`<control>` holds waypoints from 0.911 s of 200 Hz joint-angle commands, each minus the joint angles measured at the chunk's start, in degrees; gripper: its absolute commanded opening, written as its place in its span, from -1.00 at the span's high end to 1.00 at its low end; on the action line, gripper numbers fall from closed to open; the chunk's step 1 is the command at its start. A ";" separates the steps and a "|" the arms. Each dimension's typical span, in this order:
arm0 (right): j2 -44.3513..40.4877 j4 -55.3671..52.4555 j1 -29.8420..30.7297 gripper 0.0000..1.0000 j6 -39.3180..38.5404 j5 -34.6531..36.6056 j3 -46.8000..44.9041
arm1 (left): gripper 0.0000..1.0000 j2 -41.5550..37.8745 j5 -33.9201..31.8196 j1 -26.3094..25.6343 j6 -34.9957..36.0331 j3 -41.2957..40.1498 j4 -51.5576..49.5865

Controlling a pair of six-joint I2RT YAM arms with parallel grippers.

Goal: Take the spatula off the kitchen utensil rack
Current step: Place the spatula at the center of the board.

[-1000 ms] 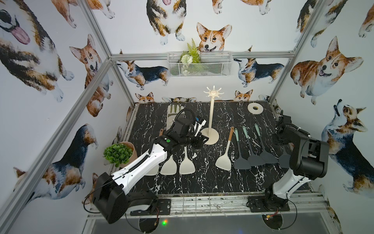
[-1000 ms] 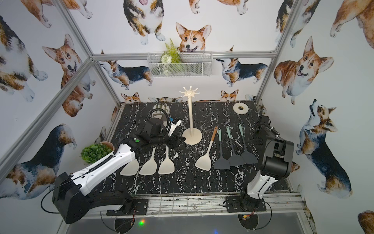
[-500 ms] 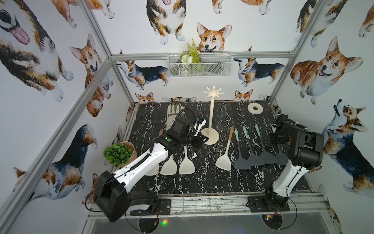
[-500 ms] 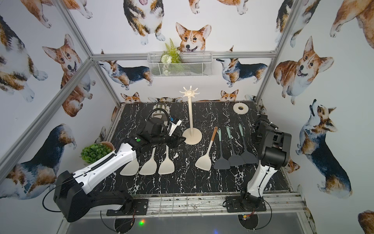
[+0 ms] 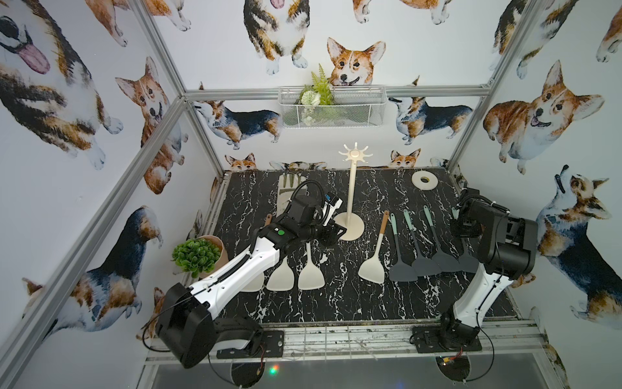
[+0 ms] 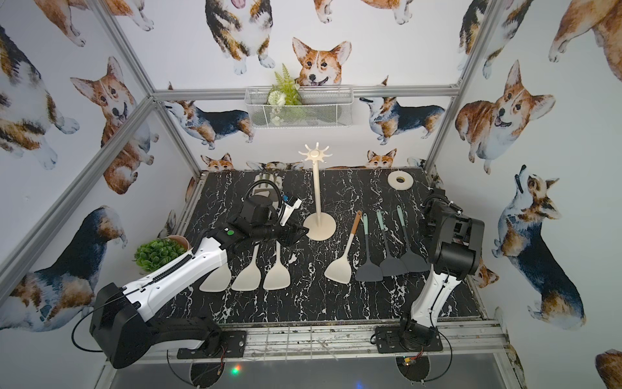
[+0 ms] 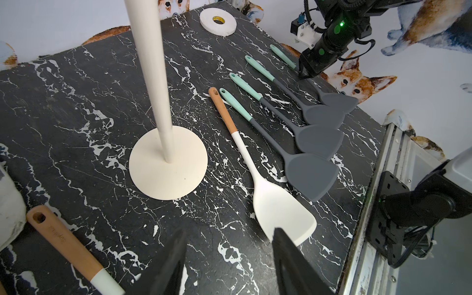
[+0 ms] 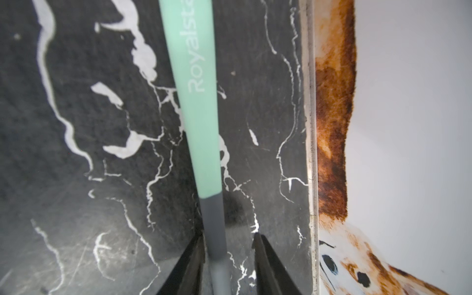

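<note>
Right wrist view, lower middle: my right hand (image 8: 229,237) is spread astride the grey neck of the spatula (image 8: 194,102), which lies flat on the worktop (image 8: 76,127). In a top view the kitchen utensil rack (image 5: 351,188) has bare hooks. My left hand (image 7: 229,231) is spread, empty. Gripping it still remains, I judge.

rack (image 5: 351,192): cream, upright | spatula (image 8: 194,102): mint-grey handle, lying flat, off rack

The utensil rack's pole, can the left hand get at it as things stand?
Probably yes: the left hand is open and close to the kitchen utensil rack, with only bare table between them.
</note>
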 commanded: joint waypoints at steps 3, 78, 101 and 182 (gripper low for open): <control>0.54 -1.81 0.53 0.18 1.05 -7.24 -1.08 | -0.15 -0.14 0.78 0.34 0.24 -0.09 1.26; -2.72 -4.17 1.65 -0.01 1.05 -9.51 1.57 | -0.15 -0.63 0.09 1.04 0.51 -0.35 1.23; -3.32 -5.22 1.82 -0.05 1.39 -9.90 2.73 | -0.15 -0.69 -0.19 1.04 0.39 -0.49 1.27; -14.24 -6.17 3.18 -0.10 5.47 -11.12 2.24 | -0.19 -2.09 -3.02 1.65 1.29 -0.97 0.64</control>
